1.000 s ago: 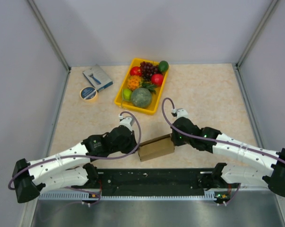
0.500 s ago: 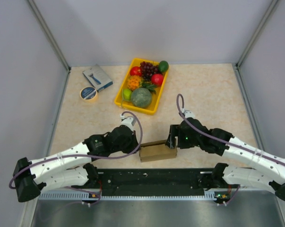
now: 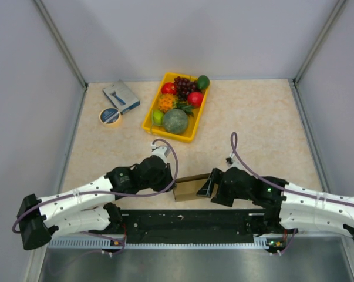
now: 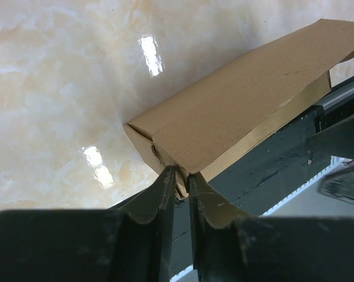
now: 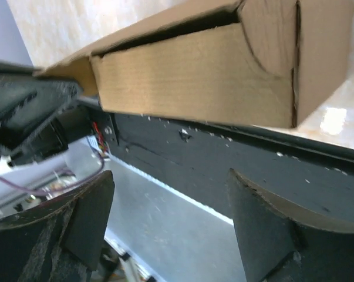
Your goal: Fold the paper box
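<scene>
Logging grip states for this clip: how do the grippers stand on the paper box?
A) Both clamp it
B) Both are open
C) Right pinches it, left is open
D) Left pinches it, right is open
D: in the left wrist view the left gripper is closed on a corner of the paper box, while in the right wrist view the right gripper has its fingers spread wide below the box, clamping nothing.

A yellow fruit tray point(image 3: 167, 134) sits at twelve o'clock on the worktop point(image 3: 259, 117); a blue-grey box point(image 3: 121, 96) and a tape roll point(image 3: 110, 116) lie at ten.

Glossy beige marbled table point(image 3: 265, 117) between plain grey walls point(image 3: 188, 35).
</scene>
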